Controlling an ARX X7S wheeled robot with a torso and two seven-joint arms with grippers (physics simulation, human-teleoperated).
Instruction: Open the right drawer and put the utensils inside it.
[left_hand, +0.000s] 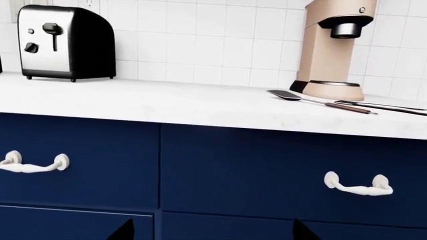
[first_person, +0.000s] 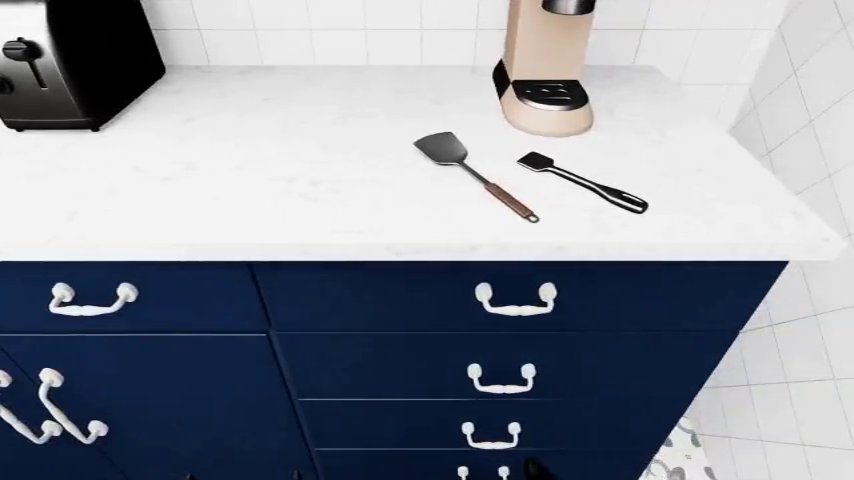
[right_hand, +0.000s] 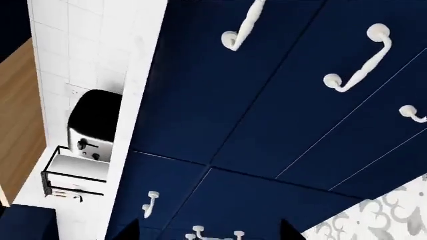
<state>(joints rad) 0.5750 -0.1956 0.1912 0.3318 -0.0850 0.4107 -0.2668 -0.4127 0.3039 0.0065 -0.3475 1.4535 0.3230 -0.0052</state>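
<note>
The right drawer (first_person: 521, 297) is sitting shut in the middle right of the head view, directly under the white counter (first_person: 267, 190), its white curved handle (first_person: 515, 300) lying flat against the navy front. Above it, the grey metal spatula (first_person: 470, 173) is lying on the counter with its blade pointing toward the upper left, and the black spatula (first_person: 582, 182) is resting just beside it to the right, apart from it. A beige coffee machine (first_person: 545, 65) is standing behind both, and a toaster (first_person: 67, 60) is occupying the upper left corner. Only dark jaw tips are showing along the bottom edges of both wrist views, standing apart and clamping nothing.
</note>
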